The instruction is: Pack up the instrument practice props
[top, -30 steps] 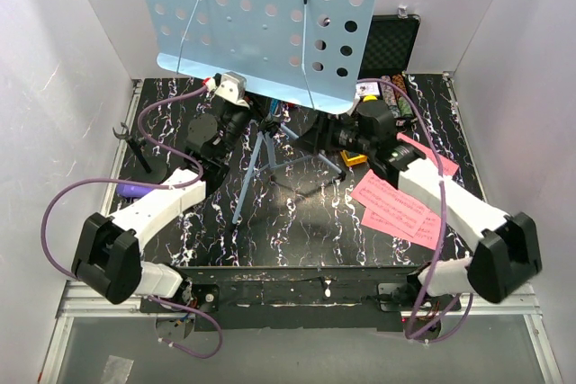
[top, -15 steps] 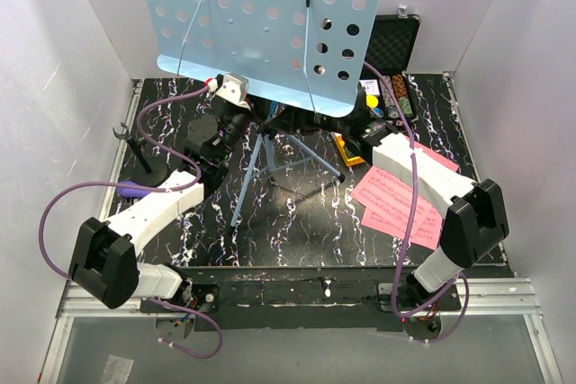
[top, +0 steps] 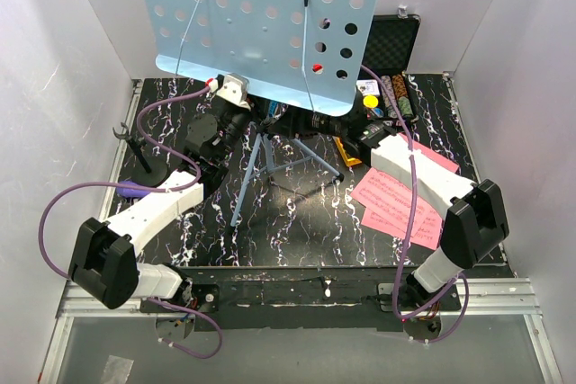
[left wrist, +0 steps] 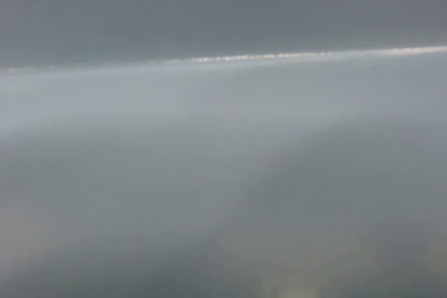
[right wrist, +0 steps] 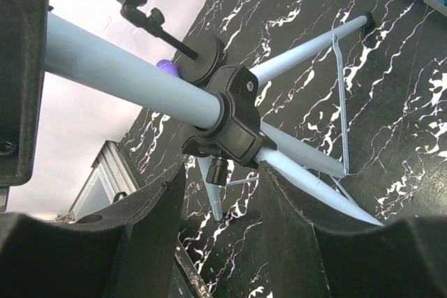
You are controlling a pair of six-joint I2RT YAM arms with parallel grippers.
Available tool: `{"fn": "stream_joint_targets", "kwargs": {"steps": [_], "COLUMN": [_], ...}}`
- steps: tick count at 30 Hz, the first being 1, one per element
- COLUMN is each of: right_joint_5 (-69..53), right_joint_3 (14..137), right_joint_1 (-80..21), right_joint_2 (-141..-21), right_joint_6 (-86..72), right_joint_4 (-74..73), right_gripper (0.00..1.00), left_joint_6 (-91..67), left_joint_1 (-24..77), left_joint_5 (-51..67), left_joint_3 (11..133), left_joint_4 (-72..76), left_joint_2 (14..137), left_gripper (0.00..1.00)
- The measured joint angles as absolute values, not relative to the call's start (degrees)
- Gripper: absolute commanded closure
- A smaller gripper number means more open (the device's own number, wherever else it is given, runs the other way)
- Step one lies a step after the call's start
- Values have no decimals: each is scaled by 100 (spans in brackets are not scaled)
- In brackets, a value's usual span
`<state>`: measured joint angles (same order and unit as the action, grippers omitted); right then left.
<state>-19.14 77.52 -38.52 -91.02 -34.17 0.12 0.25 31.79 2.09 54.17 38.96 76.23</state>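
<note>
Eyes on the music stand (top: 261,15), standing mid-tabletop (top: 297,231) on its tripod legs. Right tool (right wrist: 220,172) straddles the blue pole at the black collar, fingers apart on either side, nothing clamped. Left tool (top: 236,123) sits under the perforated desk by the pole. Its grip? Cannot tell, its camera shows only grey blur. Pink pages (top: 400,204) lie flat at the right.

Light-blue music stand (top: 261,15) stands upright (legs spread); pink pages (top: 396,204) lie flat at right.
</note>
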Motion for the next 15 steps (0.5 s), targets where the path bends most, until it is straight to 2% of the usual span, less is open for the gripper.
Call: {"fn": "stream_joint_targets", "kwargs": {"steps": [4,7,9,15], "right_joint_5": [-1831,-1767,-1728,-1728], "right_joint_3": [7669,7669,7677,7743], "right_joint_1": [-3889,-3913,-3913,-3940], "right_joint_2": [-9070,-9072,-9080,-9113], "right_joint_6": [-3433,-3428,-3430,-3463], "right_joint_4": [84,91,51,-14], "right_gripper": [47,54,54,42], "left_joint_6": [60,73,86,130], "left_joint_1": [3183,3183,3183,3186], "left_joint_5": [172,152,148,95], "left_joint_3": [5417,5417,5417,5439], "left_joint_4": [3876,3868,3850,3719], "left_joint_2": [7618,7614,7601,7557], "left_gripper": [100,100,100,100]}}
